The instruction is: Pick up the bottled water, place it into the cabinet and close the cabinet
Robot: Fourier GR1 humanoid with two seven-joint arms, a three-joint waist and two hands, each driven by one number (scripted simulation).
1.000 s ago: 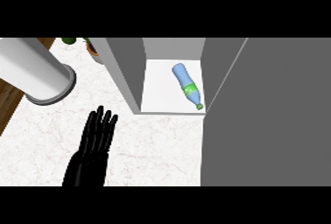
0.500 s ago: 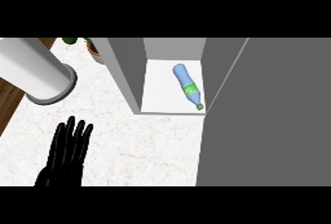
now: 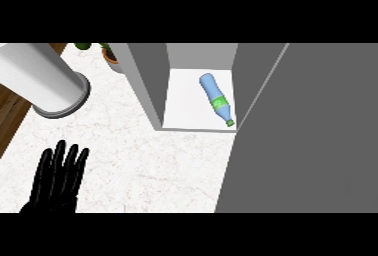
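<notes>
- Lying on its side on the white floor of the cabinet (image 3: 145, 85), the bottled water (image 3: 215, 99) is already inside. It sits close to the right edge of the opening and apart from the left wall.
- Its long axis runs at a slant. The blue base points toward the back of the cabinet, and the green cap (image 3: 230, 122) points toward the front lip and a little to the right.
- The left hand (image 3: 57, 177) rests at the lower left of the view over the table (image 3: 162, 160). Its fingers are straight, slightly spread and pointing away from the robot, and they hold nothing.
- From that hand the bottle lies up and to the right, well apart, with a broad stretch of marbled table between them.
- A broad grey panel (image 3: 310, 130) fills the right of the view, from the cabinet's right edge down to the lower edge. I take it to be the open door seen from above. It stands on the far side of the bottle from the left hand.
- The right hand does not show anywhere, so nothing can be said of its fingers.
- As I judge it, the placing is done and only the closing is left. That move turns on the panel, which stands on the robot's right.
- The right arm is therefore likely the nearer one. The left would have to cross the table in front of the opening to reach the panel.
- A white cylinder (image 3: 37, 70) and a potted plant (image 3: 109, 52) stand at the upper left, left of the cabinet and away from any path to the panel.
</notes>
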